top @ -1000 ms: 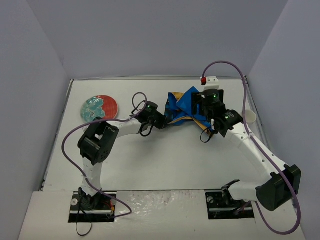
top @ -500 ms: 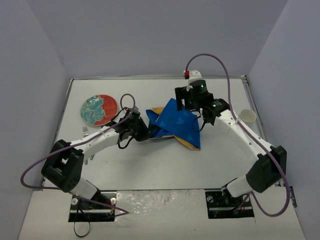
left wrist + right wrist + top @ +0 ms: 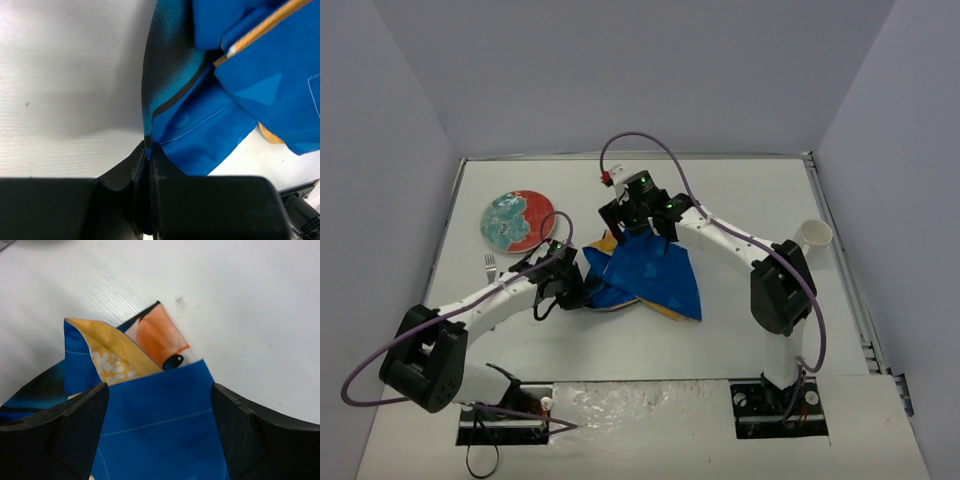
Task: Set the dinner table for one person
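Note:
The blue Mickey-print placemat point(image 3: 645, 278) lies crumpled and folded over near the middle of the white dinner table point(image 3: 720, 340). My left gripper point(image 3: 572, 290) is shut on the placemat's left edge; the left wrist view shows the jaws pinched on the blue cloth point(image 3: 148, 150). My right gripper point(image 3: 632, 222) is open over the placemat's far corner. Its fingers point(image 3: 80, 425) stand wide apart, with blue cloth point(image 3: 160, 425) and an orange-yellow underside point(image 3: 115, 360) between and beyond them.
A red and teal plate point(image 3: 518, 220) sits at the far left, with a fork point(image 3: 490, 265) just in front of it. A white cup point(image 3: 815, 235) stands by the right edge. Purple cables loop over both arms.
Both grippers have moved left, and the placemat has come with them from the right-centre to the middle of the table. The right arm now reaches far across to the left.

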Robot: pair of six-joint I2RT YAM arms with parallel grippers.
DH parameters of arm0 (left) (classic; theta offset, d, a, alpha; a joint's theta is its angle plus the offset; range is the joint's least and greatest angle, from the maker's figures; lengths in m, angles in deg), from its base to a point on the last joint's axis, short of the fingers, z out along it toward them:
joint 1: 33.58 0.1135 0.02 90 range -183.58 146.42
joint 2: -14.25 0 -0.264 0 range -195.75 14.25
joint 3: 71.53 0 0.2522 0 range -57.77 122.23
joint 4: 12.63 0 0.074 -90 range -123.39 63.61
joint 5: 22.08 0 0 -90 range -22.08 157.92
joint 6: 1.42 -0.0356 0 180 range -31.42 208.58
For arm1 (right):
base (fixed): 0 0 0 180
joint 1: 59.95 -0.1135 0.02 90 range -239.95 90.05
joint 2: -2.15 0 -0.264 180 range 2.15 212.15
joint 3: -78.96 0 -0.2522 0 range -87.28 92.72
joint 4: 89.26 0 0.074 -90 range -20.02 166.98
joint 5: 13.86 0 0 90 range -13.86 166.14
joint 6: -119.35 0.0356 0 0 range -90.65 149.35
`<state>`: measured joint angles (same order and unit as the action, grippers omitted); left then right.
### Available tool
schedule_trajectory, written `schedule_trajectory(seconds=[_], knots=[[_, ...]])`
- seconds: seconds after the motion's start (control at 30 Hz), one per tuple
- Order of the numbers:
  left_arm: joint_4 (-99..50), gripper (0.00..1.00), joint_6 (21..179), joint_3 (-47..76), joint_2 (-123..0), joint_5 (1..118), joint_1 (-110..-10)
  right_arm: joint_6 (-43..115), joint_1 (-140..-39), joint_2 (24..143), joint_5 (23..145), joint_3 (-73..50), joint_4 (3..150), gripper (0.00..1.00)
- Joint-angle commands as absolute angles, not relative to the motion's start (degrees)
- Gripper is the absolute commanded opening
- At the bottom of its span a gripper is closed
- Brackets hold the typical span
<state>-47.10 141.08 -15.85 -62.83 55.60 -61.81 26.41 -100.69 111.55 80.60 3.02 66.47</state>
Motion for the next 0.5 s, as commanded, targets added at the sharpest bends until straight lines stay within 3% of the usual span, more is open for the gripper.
schedule_trajectory(seconds=[0.0,0.47], knots=[[-45.07,0.0,139.99,-17.64,-60.12,54.23,-59.79,18.64,-100.8,117.21,92.55,10.63,70.74,0.79],[-42.65,0.0,139.56,-20.76,-59.4,51.78,-56.55,15.55,-102.54,127.47,106.67,14.69,70.07,0.8]])
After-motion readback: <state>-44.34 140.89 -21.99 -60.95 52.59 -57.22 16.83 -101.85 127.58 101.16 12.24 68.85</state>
